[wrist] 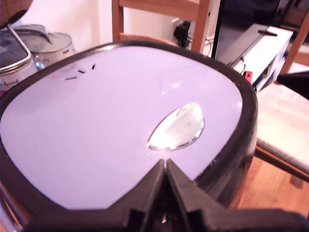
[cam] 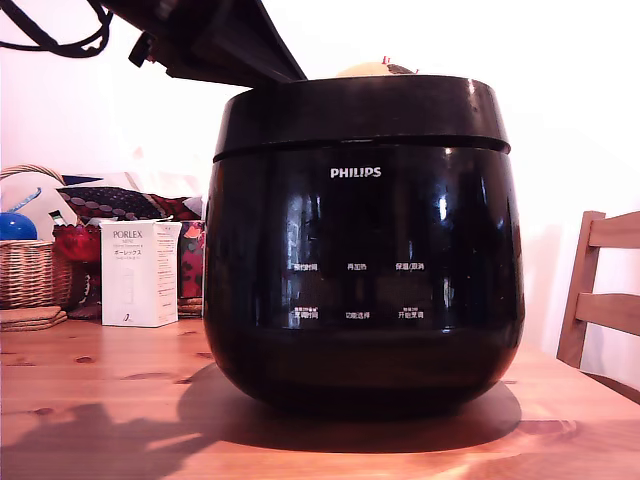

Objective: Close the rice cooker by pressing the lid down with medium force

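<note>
The rice cooker [cam: 364, 250] sits on the wooden table [cam: 100, 400], lid [wrist: 120, 125] down flat. Gripper [wrist: 165, 166] fingers pressed together, tips right at the lid's top.

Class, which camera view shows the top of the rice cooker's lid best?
The wrist view: the lid fills it from above, showing its whole glossy top, the silver oval inset and the gripper with fingers together at its near edge. The exterior view shows the lid only side-on, as a black band atop the cooker.
</note>
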